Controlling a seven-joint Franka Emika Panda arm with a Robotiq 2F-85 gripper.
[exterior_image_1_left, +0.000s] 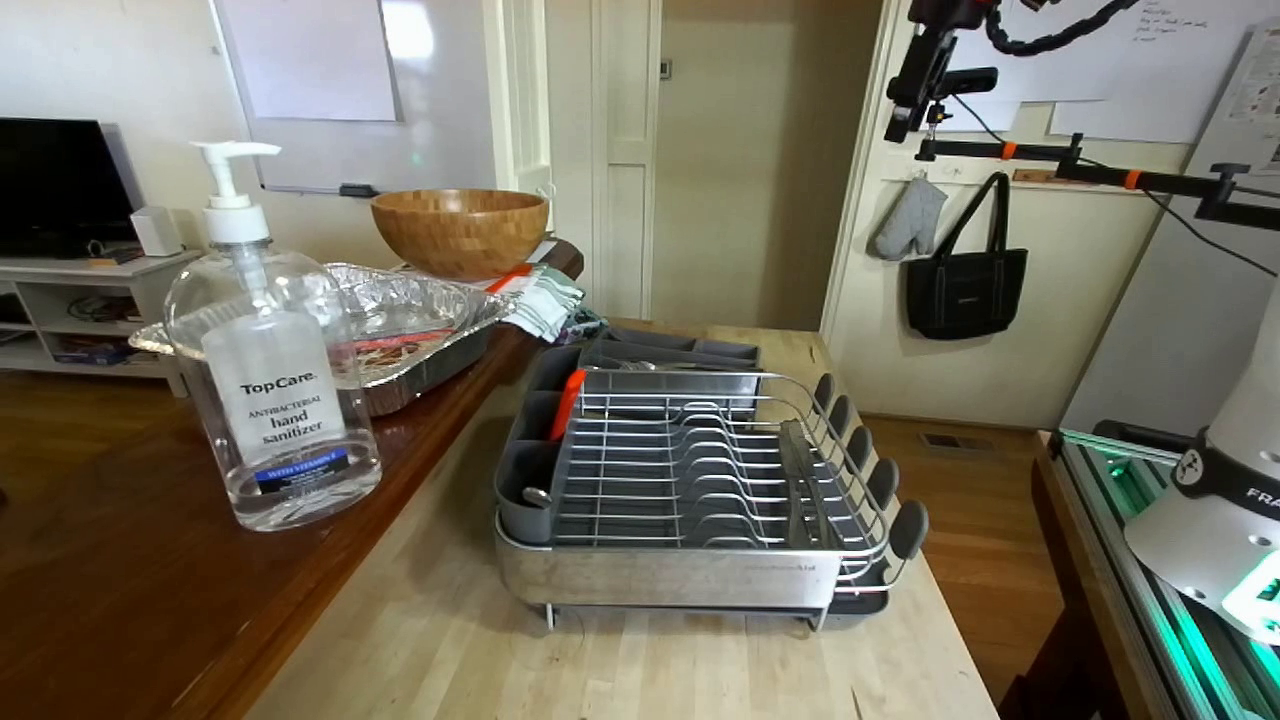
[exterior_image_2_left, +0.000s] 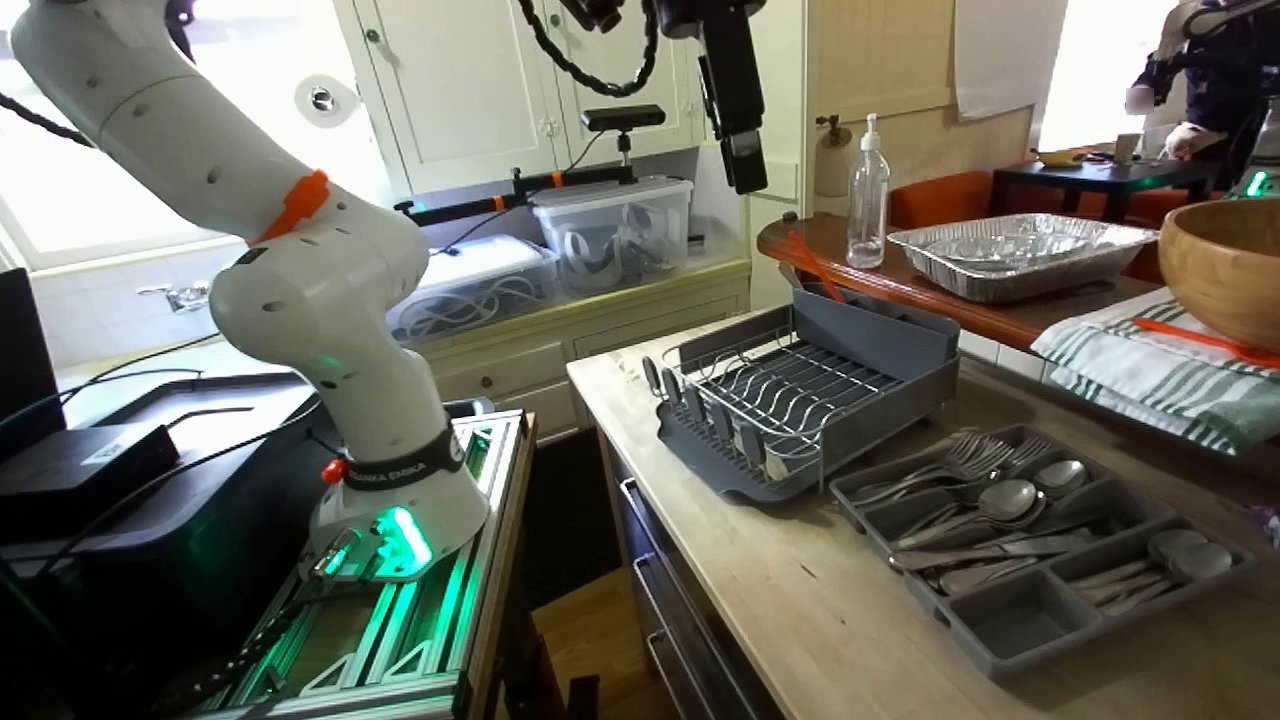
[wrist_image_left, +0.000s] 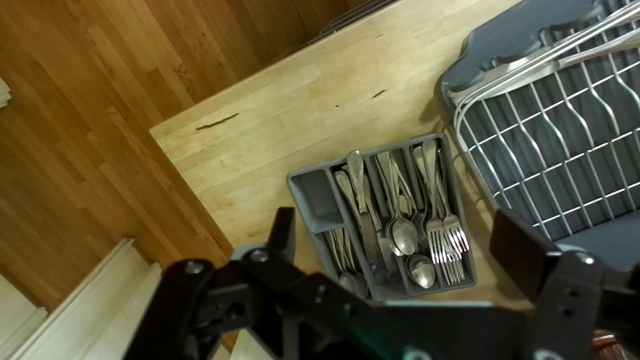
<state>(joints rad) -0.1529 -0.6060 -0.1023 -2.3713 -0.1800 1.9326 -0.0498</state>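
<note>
My black gripper hangs high above the wooden counter, seen in both exterior views (exterior_image_1_left: 905, 110) (exterior_image_2_left: 742, 165). In the wrist view my gripper (wrist_image_left: 404, 242) has its fingers wide apart with nothing between them. Below it lies a grey cutlery tray (wrist_image_left: 315, 197) (exterior_image_2_left: 1030, 615) with knives (wrist_image_left: 372, 240), spoons (wrist_image_left: 404, 235) and forks (wrist_image_left: 436, 240) in separate compartments. A grey and metal dish rack (exterior_image_1_left: 670, 580) (exterior_image_2_left: 885, 410) stands beside the tray. A pair of metal tongs lies on its wires. Its side cups hold a spoon (exterior_image_1_left: 537, 496) and a red utensil (exterior_image_1_left: 567, 405) (exterior_image_2_left: 815, 268).
A raised brown table beside the counter bears a hand sanitizer bottle (exterior_image_1_left: 290, 410) (exterior_image_2_left: 868, 205), a foil pan (exterior_image_2_left: 1020, 265), a wooden bowl (exterior_image_1_left: 460, 232) and a striped towel (exterior_image_2_left: 1150, 370). A camera on a bar (exterior_image_1_left: 1040, 152) reaches in near the arm. A person (exterior_image_2_left: 1210, 100) is in the background.
</note>
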